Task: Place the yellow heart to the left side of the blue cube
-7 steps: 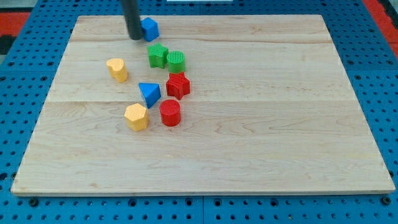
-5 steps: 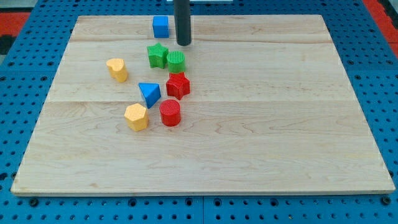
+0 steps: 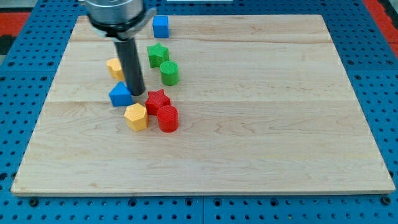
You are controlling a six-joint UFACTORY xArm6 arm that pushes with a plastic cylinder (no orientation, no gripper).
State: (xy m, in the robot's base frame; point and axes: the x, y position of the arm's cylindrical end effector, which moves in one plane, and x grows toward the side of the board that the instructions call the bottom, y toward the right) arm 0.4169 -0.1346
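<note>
Yellow heart (image 3: 114,67) prob. behind my tip (image 3: 137,93).

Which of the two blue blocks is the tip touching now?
The blue triangular block, directly left of my tip. The blue cube sits alone near the view's top edge.

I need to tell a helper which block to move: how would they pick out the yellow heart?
On the wooden board, find the dark rod; my tip rests beside a blue triangular block. The yellow heart peeks out left of the rod, just above it. The other yellow block, a hexagon, lies lower.
</note>
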